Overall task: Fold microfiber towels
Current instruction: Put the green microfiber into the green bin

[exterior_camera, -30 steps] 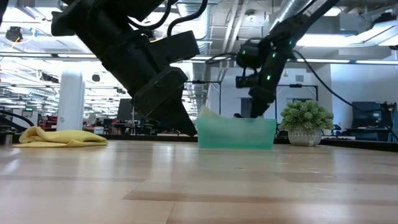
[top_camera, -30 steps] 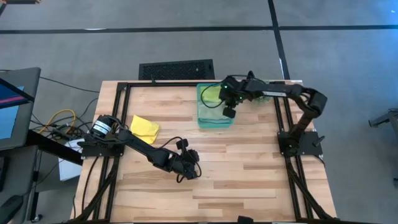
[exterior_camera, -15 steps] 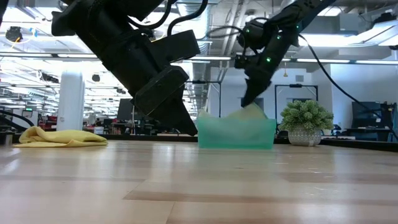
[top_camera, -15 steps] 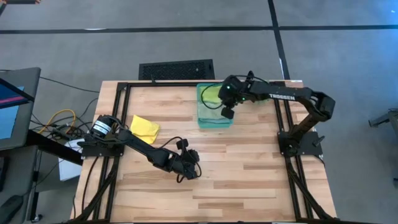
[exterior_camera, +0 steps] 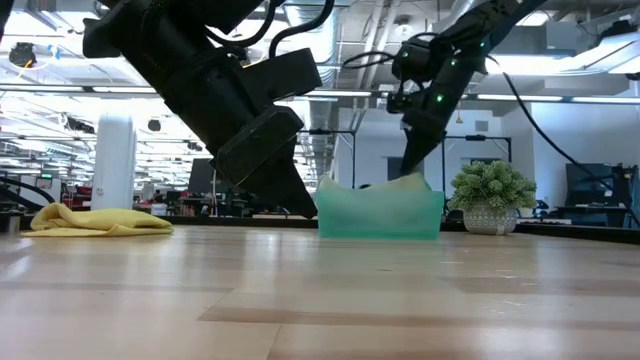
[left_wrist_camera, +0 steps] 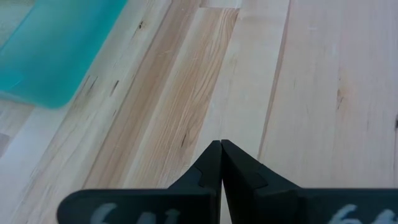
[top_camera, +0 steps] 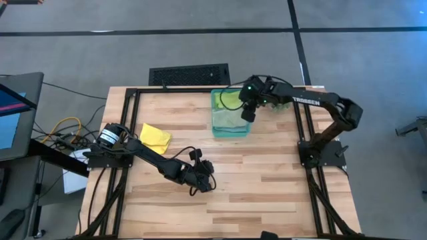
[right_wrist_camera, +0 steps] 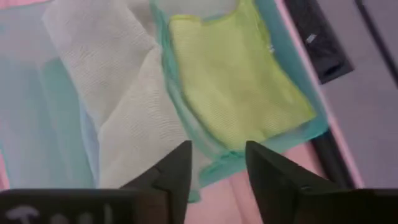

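Note:
A translucent teal bin (top_camera: 230, 128) stands at the table's far middle. A lime green towel (right_wrist_camera: 242, 93) and a crumpled pale green towel (right_wrist_camera: 118, 106) lie inside it. One peak of the pale towel (exterior_camera: 405, 183) pokes above the rim. My right gripper (right_wrist_camera: 214, 163) hangs open just above the bin (top_camera: 245, 113), with nothing between its fingers. A yellow towel (top_camera: 155, 137) lies bunched on the wood at the left. My left gripper (left_wrist_camera: 221, 144) is shut and points down at the bare table near the middle (top_camera: 200, 185).
A small spiky green plant in a pot (exterior_camera: 492, 195) stands just right of the bin. A black frame (top_camera: 130, 100) runs round the table's edges. Bare wood (top_camera: 267, 173) stretches between the bin and the near edge.
My right gripper has risen out of the bin, drawing part of the pale green towel up above the rim. That part now stands as a peak just under the fingers.

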Controlling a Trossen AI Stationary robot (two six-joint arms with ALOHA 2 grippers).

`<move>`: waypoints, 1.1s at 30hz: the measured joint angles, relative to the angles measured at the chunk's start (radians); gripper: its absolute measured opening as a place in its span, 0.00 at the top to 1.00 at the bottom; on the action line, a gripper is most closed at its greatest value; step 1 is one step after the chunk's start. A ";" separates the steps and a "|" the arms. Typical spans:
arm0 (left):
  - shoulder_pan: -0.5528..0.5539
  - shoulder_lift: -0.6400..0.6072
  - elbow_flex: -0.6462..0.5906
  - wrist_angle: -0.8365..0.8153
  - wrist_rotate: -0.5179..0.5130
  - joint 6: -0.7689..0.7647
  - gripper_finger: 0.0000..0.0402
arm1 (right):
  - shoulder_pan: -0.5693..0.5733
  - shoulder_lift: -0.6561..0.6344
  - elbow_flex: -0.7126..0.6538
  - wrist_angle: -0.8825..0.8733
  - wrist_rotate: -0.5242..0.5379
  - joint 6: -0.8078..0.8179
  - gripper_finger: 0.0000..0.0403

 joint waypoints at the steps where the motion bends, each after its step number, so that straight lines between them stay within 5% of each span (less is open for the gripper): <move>1: 0.000 0.000 0.000 0.000 0.000 0.000 1.00 | -0.005 -0.012 0.000 0.003 -0.001 -0.004 0.58; 8: 0.000 0.000 0.000 0.000 0.000 0.000 1.00 | 0.002 -0.061 0.000 -0.069 -0.197 -0.069 0.58; 18: 0.000 0.000 0.000 0.001 0.000 -0.007 1.00 | 0.024 0.139 0.000 -0.043 -0.170 -0.078 0.97; 26: 0.000 0.000 -0.001 0.000 -0.001 -0.002 1.00 | 0.025 0.215 0.000 -0.023 -0.154 -0.129 0.88; 33: 0.000 0.000 -0.001 0.001 -0.001 0.000 1.00 | 0.026 0.076 0.000 -0.077 -0.154 -0.112 0.88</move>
